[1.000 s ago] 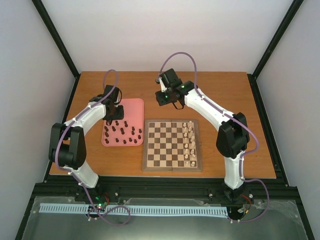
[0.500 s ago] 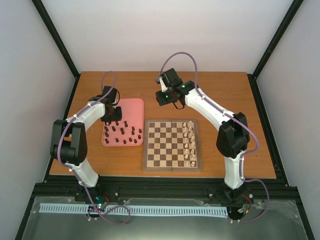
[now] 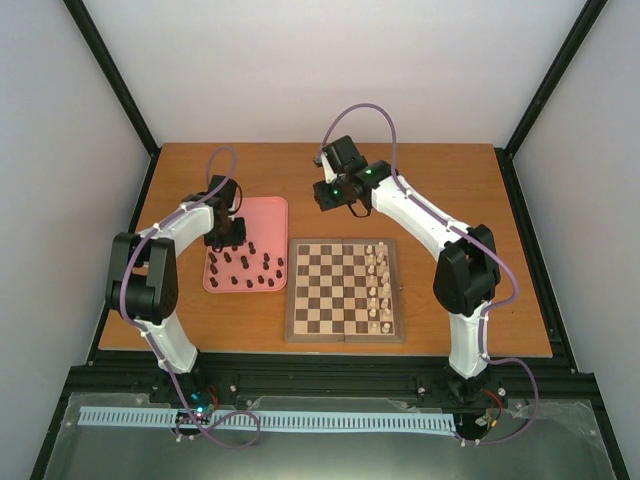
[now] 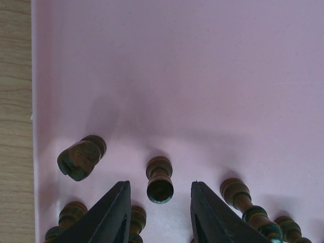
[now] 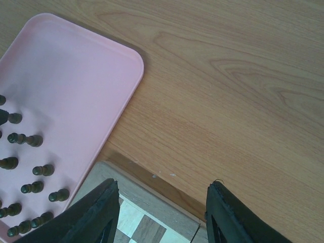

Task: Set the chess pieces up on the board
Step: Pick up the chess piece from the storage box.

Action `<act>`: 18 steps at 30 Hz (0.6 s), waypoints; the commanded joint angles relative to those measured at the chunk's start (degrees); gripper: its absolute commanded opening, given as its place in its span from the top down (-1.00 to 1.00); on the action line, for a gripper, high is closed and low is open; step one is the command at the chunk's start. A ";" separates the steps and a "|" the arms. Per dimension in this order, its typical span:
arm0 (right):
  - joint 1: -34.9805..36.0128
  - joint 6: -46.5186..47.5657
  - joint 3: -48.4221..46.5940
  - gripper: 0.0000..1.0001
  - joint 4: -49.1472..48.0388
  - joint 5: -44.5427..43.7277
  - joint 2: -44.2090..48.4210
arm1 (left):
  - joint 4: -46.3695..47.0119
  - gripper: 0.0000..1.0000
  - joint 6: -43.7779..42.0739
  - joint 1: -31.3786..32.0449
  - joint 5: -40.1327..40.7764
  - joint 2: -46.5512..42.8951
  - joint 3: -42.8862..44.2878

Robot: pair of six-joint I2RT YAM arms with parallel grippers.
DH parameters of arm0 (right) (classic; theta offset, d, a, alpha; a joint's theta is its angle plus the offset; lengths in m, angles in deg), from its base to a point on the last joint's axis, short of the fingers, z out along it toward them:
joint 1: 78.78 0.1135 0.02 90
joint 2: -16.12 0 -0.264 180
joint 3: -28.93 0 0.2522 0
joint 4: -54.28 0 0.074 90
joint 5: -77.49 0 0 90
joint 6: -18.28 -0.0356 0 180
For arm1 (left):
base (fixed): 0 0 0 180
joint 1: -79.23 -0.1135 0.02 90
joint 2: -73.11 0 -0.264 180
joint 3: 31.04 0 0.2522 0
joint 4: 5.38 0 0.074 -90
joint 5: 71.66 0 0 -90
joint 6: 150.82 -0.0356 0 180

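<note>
No readable text, no labels or numbers, none on the board (image 3: 320,292), none on the pink tray (image 3: 263,214)

A rectangular wooden bench (image 3: 450,200), orange-brown with visible grain, fills the middle of the overhead view inside a black frame. Two flat things lie directly on it. A pink tray (image 3: 264,214) with rounded corners sits left of centre, reaching further back. Just beside it on the right lies the square board (image 3: 344,338), checkered dark brown and cream with a light wooden border, reaching closer to the near edge. Whether their edges touch cannot be told
</note>
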 commanded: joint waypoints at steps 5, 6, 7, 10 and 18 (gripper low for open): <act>-0.83 0.58 0.10 0.04 0.41 0.62 -0.01 | -0.52 0.34 -0.04 -0.29 1.00 2.51 2.21; -0.87 0.62 -0.01 0.04 0.45 0.64 -0.08 | -0.58 0.37 0.07 -0.31 1.23 2.81 2.48; -0.91 0.72 -0.06 0.04 0.49 0.61 -0.10 | -0.69 0.40 0.16 -0.30 1.45 3.13 2.75; -1.05 0.87 -0.16 0.04 0.59 0.64 -0.14 | -0.64 0.41 0.27 -0.29 1.80 3.65 3.28; -1.40 1.14 0.02 0.04 1.01 0.70 -0.02 | -0.54 0.48 0.61 -0.29 2.13 4.48 4.79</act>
